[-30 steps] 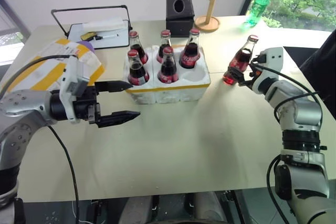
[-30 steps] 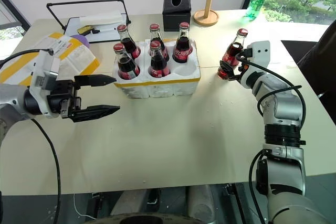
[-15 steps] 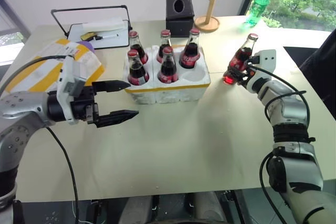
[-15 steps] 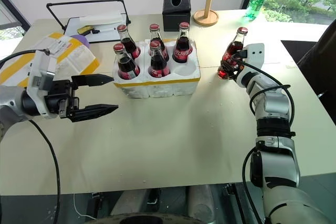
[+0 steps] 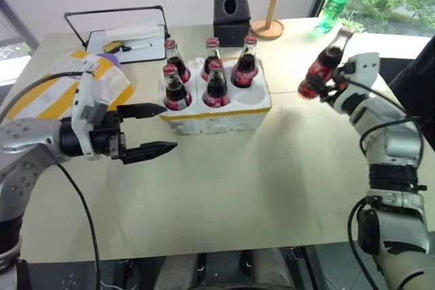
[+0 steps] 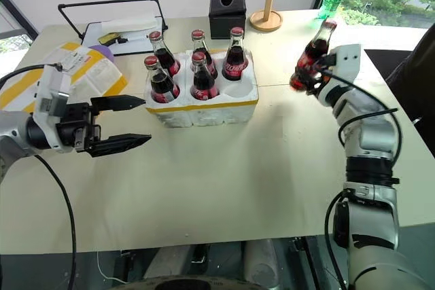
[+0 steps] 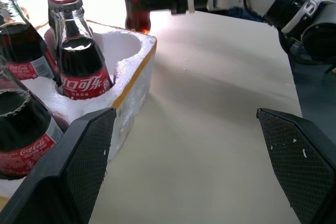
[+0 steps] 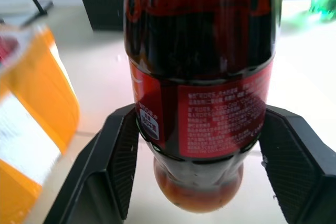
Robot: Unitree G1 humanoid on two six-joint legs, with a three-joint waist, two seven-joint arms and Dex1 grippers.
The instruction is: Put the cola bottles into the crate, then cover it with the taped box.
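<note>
The crate (image 5: 224, 119), a low white styrofoam block with a yellow tape band, stands mid-table with several cola bottles (image 5: 216, 83) upright in its wells. Its front right well (image 5: 249, 98) is free. My right gripper (image 5: 318, 85) is shut on one more cola bottle (image 5: 325, 64), held tilted in the air to the right of the crate; the right wrist view has its label (image 8: 210, 124) between both fingers. My left gripper (image 5: 170, 127) hangs open in front of the crate's left end, holding nothing. The taped box (image 5: 51, 89) lies at the far left, partly behind my left arm.
Along the back edge stand a black tissue box (image 5: 231, 13), a wooden peg stand (image 5: 270, 11) and a green plastic bottle (image 5: 334, 5). A tray with a black handle (image 5: 129, 37) sits at the back left. Bare tabletop (image 5: 272, 174) stretches in front of the crate.
My right gripper has closed on the cola bottle and lifted it off the table, tilting it. The left gripper has kept its place, still open.
</note>
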